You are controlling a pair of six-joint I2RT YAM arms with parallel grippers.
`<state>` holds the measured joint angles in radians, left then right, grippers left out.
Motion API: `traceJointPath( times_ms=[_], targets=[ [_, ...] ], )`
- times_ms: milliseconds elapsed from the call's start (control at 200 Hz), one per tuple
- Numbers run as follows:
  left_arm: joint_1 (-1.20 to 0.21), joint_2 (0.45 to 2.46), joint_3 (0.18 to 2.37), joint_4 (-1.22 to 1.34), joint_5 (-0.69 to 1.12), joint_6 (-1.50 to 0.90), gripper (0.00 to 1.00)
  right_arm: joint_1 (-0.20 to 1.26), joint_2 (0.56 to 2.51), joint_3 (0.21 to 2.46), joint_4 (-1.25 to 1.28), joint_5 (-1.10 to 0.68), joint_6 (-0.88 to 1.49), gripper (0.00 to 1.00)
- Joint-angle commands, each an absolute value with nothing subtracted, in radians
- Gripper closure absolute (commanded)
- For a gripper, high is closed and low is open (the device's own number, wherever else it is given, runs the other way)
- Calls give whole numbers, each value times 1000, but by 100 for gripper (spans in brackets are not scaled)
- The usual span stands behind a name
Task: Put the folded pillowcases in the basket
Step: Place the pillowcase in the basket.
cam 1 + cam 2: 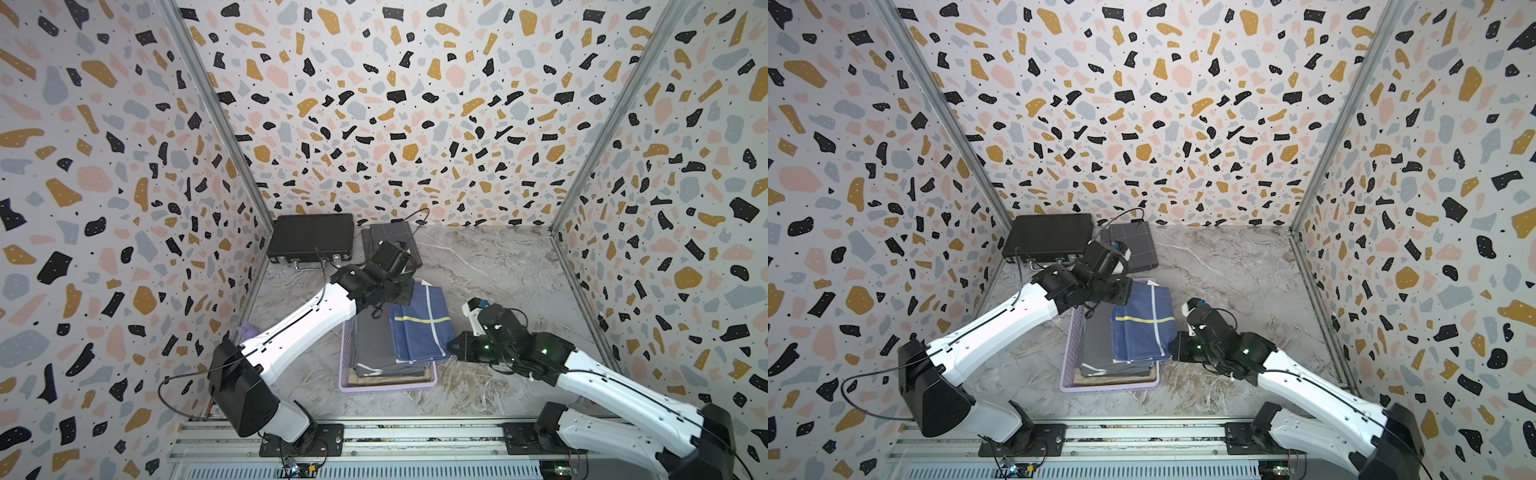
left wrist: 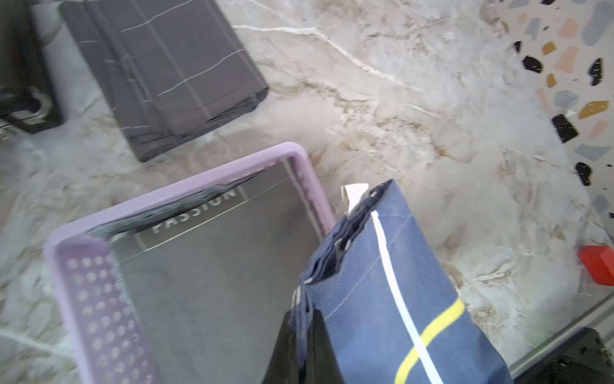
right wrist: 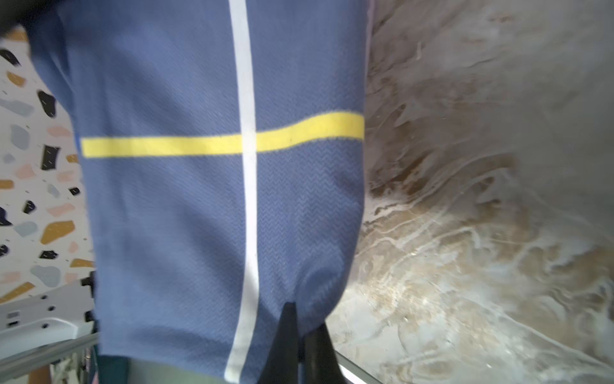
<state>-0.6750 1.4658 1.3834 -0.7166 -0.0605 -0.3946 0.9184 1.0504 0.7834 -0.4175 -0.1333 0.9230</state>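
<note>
Left wrist view alone reads "PASSION" on grey cloth (image 2: 216,282) in the lavender perforated plastic basket (image 2: 99,316); left end effector (image 2: 300,332) and right end effector (image 3: 304,329) grip the blue striped folded pillowcase (image 1: 419,328) over its rim.

My left arm (image 1: 299,328) stretches far and rightward, left jaws clamped; my right arm (image 1: 623,395) reaches leftward, right jaws clamped.

A robot lab booth: speckled wall panels (image 1: 374,104) close three sides of the marble-look table (image 1: 498,270), and a left arm (image 1: 299,328) and right arm (image 1: 623,395) are bolted to a rail (image 1: 415,434) along its front edge.
</note>
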Motion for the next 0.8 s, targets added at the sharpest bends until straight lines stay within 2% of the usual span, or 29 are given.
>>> traceJointPath(
  times_ms=[0, 135, 285, 556, 776, 796],
  targets=[
    [-596, 1418, 1350, -714, -67, -330, 100, 972, 1157, 844, -329, -67, 893, 100],
    [-520, 1471, 1340, -714, -122, -257, 100, 986, 1273, 882, -296, -33, 863, 100],
    [-442, 1564, 1348, -682, -59, -236, 100, 987, 1365, 906, -254, -31, 857, 100],
    [-411, 1662, 1308, -604, -28, -233, 100, 1024, 1518, 936, -180, -59, 874, 100],
    [-412, 1699, 1275, -601, -55, -246, 100, 1044, 1565, 959, -173, -65, 879, 100],
    [-411, 1700, 1276, -606, -61, -252, 86, 1046, 1564, 961, -178, -61, 878, 97]
  ],
)
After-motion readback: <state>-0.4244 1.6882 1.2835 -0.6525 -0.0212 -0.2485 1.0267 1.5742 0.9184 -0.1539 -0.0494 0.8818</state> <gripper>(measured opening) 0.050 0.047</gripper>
